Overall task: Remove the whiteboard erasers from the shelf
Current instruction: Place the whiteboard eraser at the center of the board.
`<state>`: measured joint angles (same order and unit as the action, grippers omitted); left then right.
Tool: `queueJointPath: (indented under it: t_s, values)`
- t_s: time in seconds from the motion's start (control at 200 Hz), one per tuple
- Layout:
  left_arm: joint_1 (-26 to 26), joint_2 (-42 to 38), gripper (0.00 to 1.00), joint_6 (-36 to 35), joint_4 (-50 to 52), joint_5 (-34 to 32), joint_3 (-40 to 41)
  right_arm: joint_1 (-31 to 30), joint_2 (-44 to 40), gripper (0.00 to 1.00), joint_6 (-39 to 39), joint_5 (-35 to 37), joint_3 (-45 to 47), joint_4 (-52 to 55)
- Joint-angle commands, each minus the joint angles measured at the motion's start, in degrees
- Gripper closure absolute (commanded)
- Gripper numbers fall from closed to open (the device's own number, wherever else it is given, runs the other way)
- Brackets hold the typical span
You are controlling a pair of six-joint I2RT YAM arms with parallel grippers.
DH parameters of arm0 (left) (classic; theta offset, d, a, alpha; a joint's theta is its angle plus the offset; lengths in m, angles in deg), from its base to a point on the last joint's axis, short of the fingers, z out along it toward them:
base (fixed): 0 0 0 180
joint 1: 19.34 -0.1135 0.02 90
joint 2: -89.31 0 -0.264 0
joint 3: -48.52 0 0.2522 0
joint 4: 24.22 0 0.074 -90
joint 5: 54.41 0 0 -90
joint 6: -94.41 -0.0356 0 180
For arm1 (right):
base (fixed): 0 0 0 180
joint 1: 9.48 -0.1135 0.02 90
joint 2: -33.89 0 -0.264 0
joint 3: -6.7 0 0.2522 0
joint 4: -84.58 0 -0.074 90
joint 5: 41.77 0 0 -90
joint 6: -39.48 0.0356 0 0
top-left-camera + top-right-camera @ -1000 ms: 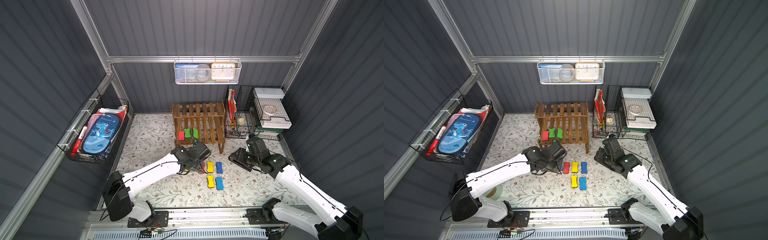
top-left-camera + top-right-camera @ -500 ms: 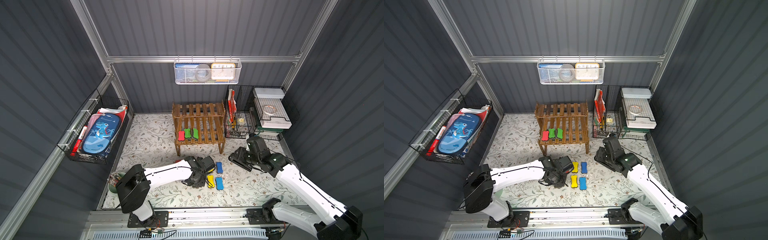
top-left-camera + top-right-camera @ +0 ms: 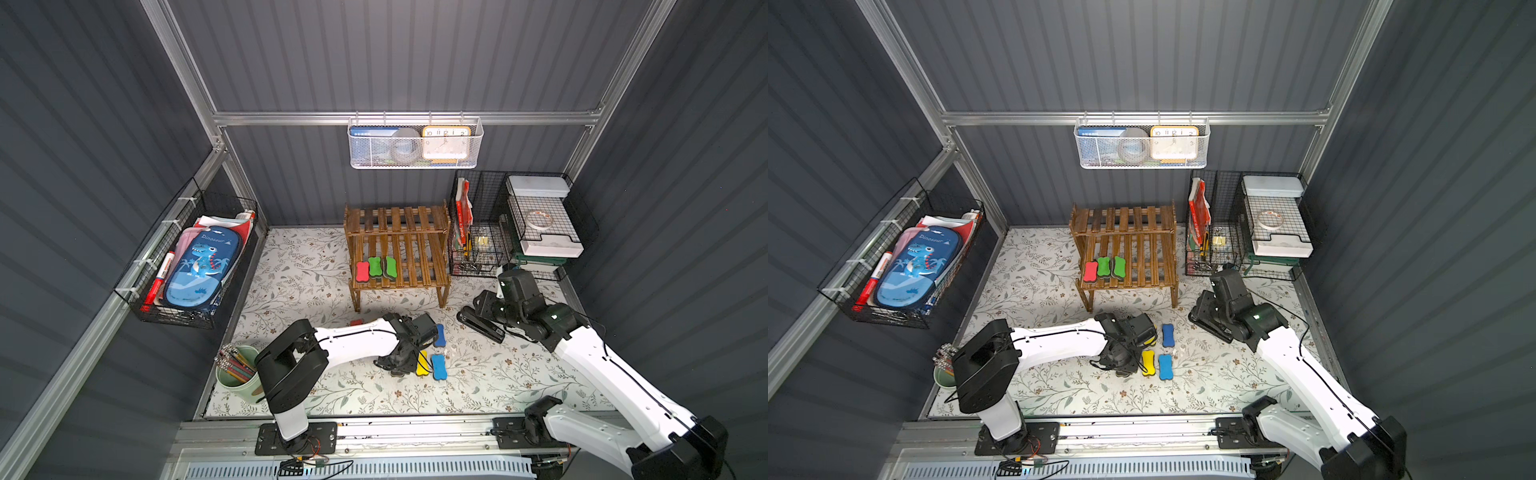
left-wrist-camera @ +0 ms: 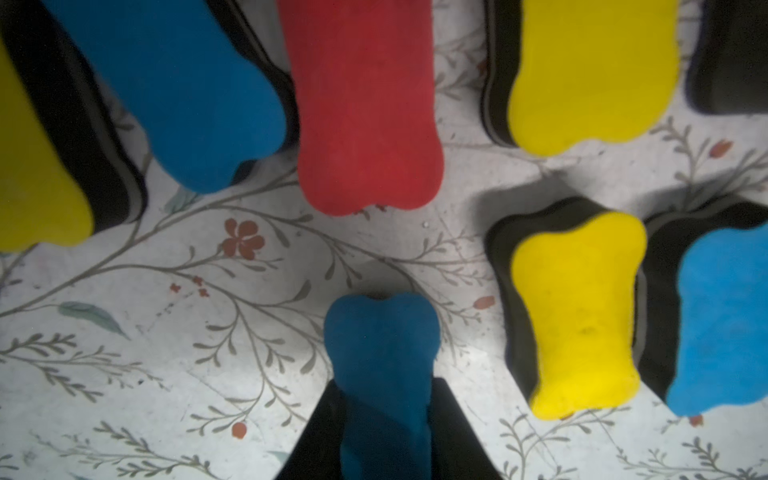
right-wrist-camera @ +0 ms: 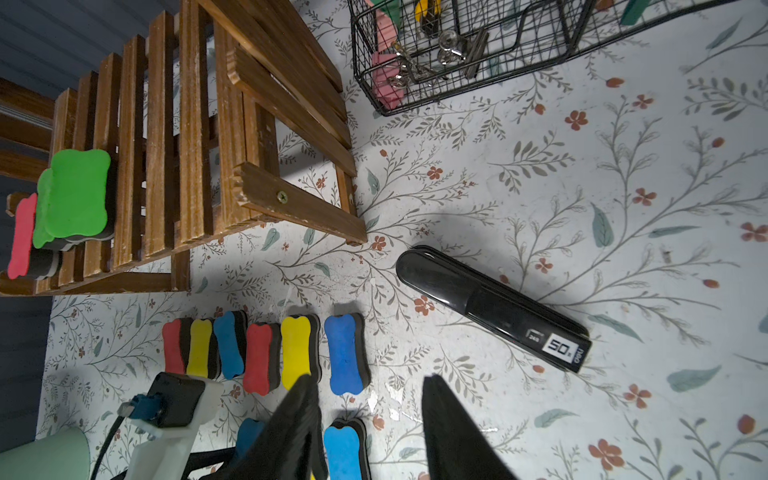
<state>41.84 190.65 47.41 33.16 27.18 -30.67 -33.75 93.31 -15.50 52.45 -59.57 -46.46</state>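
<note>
My left gripper [image 4: 384, 388] is clamped on a blue eraser [image 4: 380, 332], a finger against each long side. It holds the eraser low at the floral mat [image 4: 145, 332], and I cannot tell if they touch. Other erasers [image 5: 296, 353] lie in rows just beside it. My right gripper [image 5: 370, 380] is part open and empty, near the black stapler [image 5: 494, 309]. On the shelf [image 3: 419, 266], a red eraser [image 3: 362, 272] and two green erasers [image 3: 375, 267] sit together on the lower tier.

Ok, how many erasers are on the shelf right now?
3, in a row on the lower tier of the shelf: the red eraser at the row's end, the middle green eraser beside it, then the far green eraser. Others may be hidden.
</note>
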Motion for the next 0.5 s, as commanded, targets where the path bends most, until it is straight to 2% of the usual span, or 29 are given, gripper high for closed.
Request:
queueJointPath:
  t_s: [0.0,0.185,0.33,0.495]
  values:
    - [0.2,2.3,0.67,-0.4,-0.6,-0.8,-1.6,0.5,-0.4,0.54,-0.6,0.1,-0.8,0.9]
    - [0.2,5.0,0.62,-1.2,0.0,-0.2,-3.9,0.8,-1.1,0.54,-0.8,0.4,-0.5,1.2]
    - [0.2,4.7,0.48,-1.6,0.2,-0.4,-4.2,1.0,-1.2,0.54,-0.9,0.5,-0.4,1.1]
    - [0.2,1.5,0.41,-1.1,1.9,-2.6,-3.7,1.1,-0.9,0.54,-0.7,0.1,-0.4,0.8]
